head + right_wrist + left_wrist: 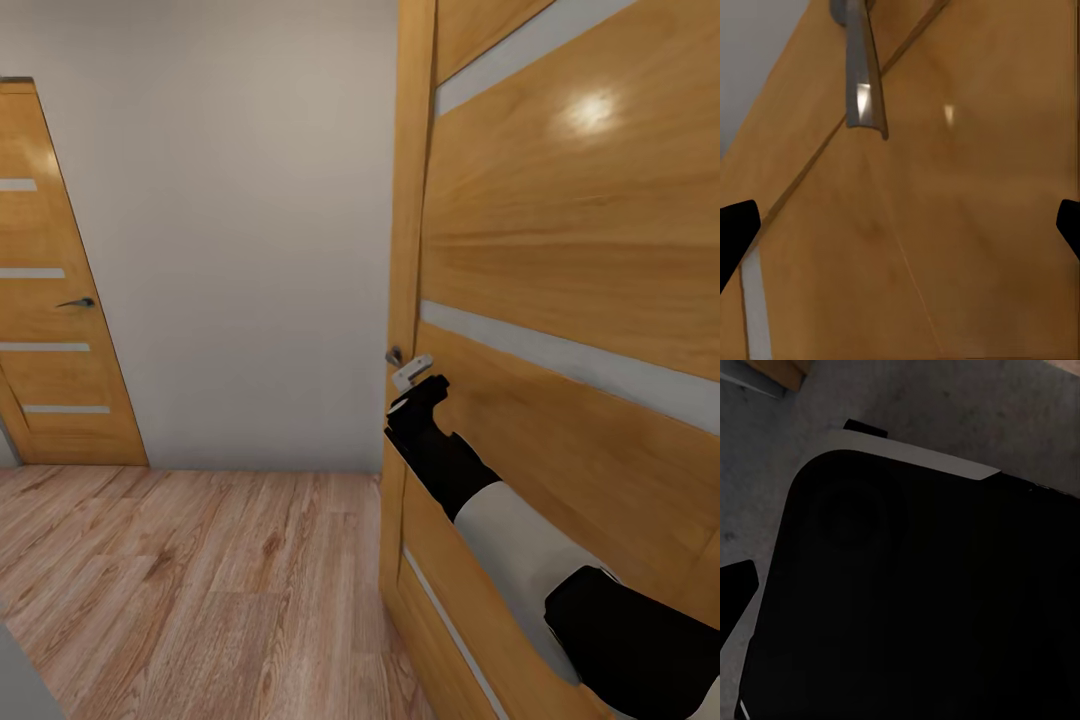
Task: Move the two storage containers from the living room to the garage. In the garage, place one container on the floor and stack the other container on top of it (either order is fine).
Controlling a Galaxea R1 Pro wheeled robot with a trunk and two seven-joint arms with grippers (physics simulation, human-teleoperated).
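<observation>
I stand in a home hallway: light wood plank floor (200, 590) below, plain white wall (230, 230) at centre, honey-wood doors with pale strips at far left (50, 330) and right (570, 250).

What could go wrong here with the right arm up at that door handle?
1. The right gripper sits right at the door handle with its fingers spread wide and the lever not between them; a closing attempt could miss or slip off.
2. The right arm lies close along the wooden door; a swing may scrape or jam it.
3. No storage container appears in these views, so the carry cannot be confirmed.
</observation>
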